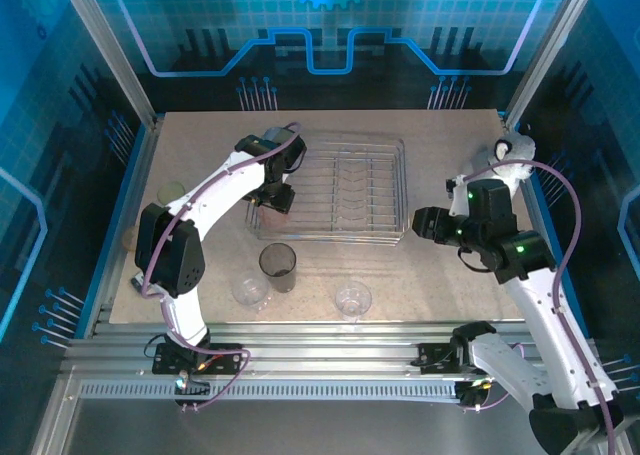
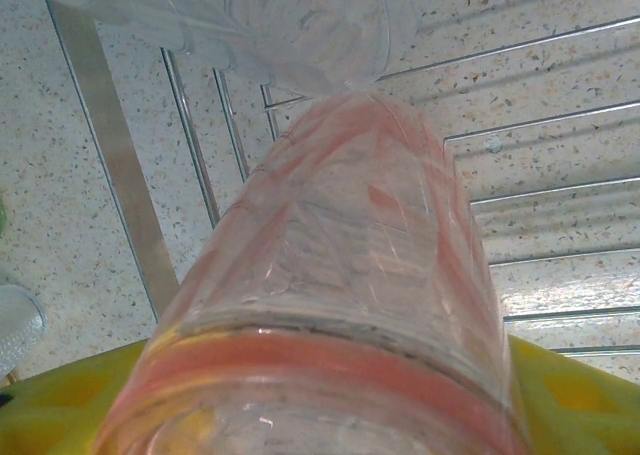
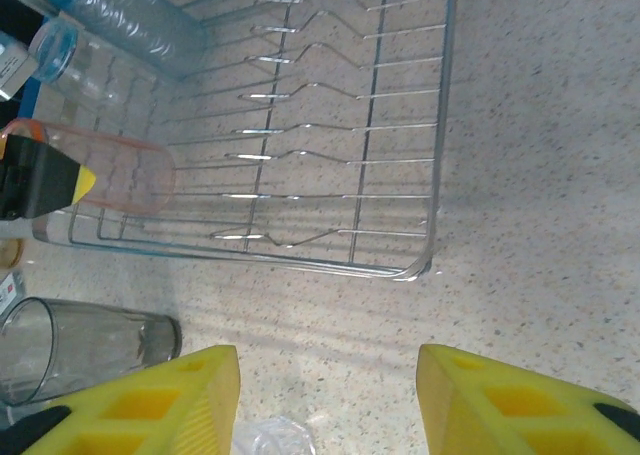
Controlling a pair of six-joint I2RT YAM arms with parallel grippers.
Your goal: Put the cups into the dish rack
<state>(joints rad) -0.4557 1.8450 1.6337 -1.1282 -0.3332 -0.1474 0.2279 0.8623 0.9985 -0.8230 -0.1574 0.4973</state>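
The silver wire dish rack (image 1: 350,187) stands at the table's centre back. My left gripper (image 1: 272,197) is opening around the red-pink cup (image 2: 340,275), letting it go over the rack's left end, above the rack wires (image 2: 560,125). In the right wrist view the red-pink cup (image 3: 120,175) lies sideways in the rack (image 3: 440,125), beside a blue cup (image 3: 130,15) and a clear cup (image 3: 80,60). A smoky dark cup (image 1: 278,267) and two clear cups (image 1: 250,290) (image 1: 353,298) stand in front of the rack. My right gripper (image 1: 420,222) hangs open right of the rack, nothing between its yellow fingers (image 3: 150,405).
A pale greenish cup (image 1: 171,189) stands near the table's left edge. Metal frame posts and blue panels surround the table. Bare tabletop (image 1: 450,165) lies between the rack and the right arm.
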